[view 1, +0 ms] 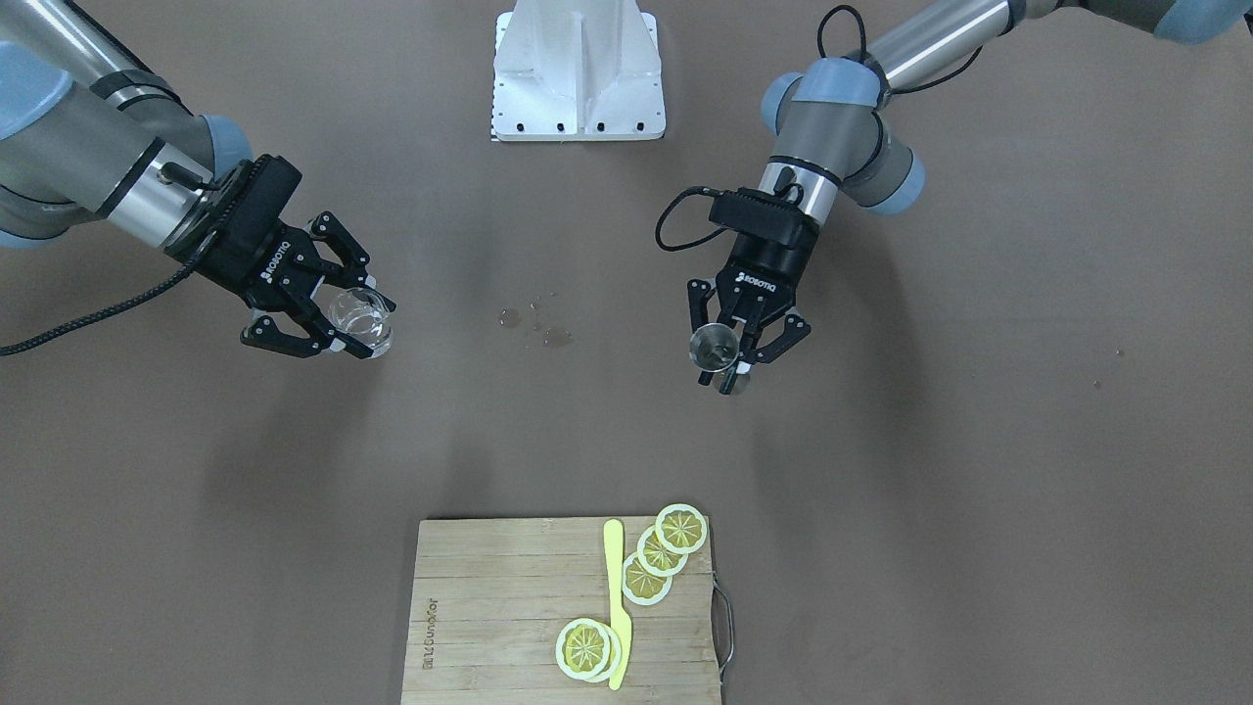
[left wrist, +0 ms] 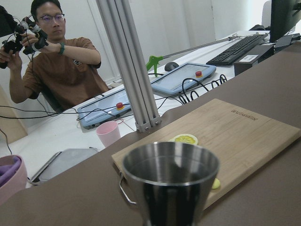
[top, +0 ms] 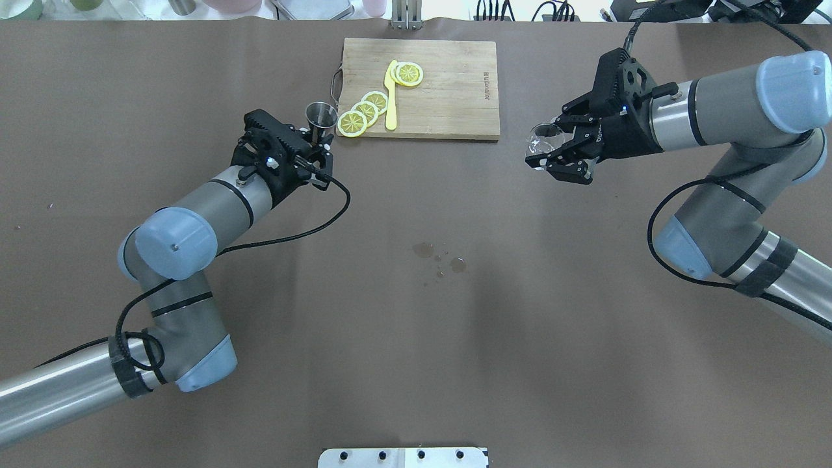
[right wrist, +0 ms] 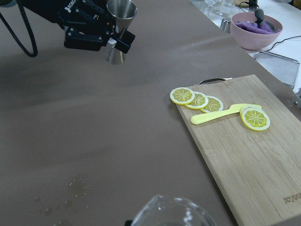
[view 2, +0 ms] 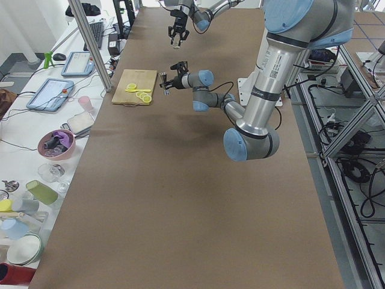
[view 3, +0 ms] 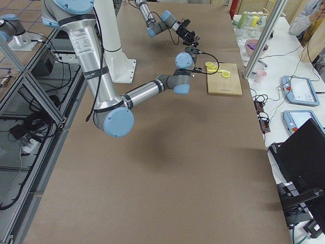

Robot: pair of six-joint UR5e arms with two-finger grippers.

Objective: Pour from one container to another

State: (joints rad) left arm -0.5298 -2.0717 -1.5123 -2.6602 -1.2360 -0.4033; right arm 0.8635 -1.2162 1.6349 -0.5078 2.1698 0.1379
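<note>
- Left gripper (top: 316, 148): fingers closed on steel jigger (top: 321, 117), upright, at 9 o'clock of cutting board (top: 448, 97).
- Left wrist view shows jigger's inside; possibly liquid, unclear.
- Right gripper (top: 560, 153): clamped around clear glass (top: 539, 140), at board's 4 o'clock.

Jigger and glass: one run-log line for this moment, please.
left gripper: shut on jigger, upright | right gripper: shut on glass | containers: apart, no pour yet | table: wet spots mid-table
</note>
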